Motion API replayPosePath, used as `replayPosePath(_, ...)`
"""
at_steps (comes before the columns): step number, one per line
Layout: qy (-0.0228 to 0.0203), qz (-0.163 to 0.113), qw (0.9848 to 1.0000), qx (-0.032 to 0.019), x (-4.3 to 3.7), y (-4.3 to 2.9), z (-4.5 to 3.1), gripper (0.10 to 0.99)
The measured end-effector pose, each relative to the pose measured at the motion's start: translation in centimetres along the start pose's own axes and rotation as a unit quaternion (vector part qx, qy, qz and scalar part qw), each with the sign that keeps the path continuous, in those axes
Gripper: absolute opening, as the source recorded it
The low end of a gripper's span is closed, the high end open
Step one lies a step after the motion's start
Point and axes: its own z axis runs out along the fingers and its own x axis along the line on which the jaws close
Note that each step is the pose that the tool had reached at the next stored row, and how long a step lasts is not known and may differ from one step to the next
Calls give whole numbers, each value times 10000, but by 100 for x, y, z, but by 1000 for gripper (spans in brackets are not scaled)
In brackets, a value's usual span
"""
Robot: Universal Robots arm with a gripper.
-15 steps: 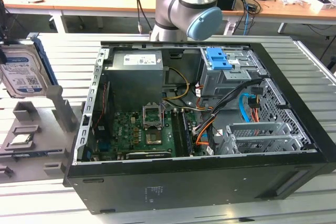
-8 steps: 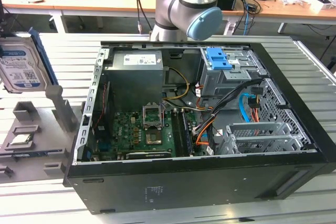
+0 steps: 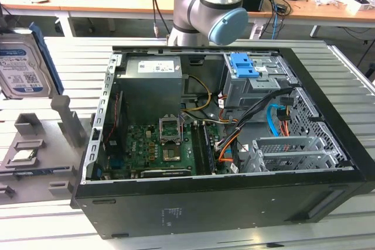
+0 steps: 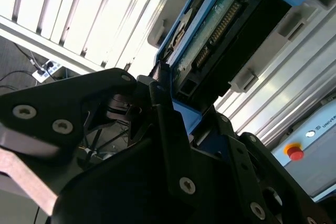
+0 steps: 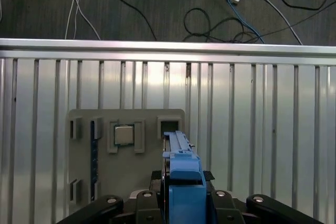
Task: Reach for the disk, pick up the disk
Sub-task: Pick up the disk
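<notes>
At the exterior view's far left, the disk [image 3: 23, 65] stands on edge, long axis vertical, above the grey fixture [image 3: 35, 144]. Seen in the first wrist view, the gripper [image 5: 182, 178] straddles it, the jaws apparently pinching its flat faces, its blue rail running straight ahead. The second wrist view shows its circuit-board face against one jaw.

Disk [image 3: 23, 65] upright on edge, blue-railed, label showing, apparently raised.

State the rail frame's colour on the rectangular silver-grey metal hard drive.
Rail frame: blue, first wrist view.
</notes>
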Motion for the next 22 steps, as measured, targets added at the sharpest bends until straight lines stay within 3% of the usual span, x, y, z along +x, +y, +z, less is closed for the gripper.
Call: replayPosePath(22, 3, 1, 10000, -1, -11, -6, -438, 365)
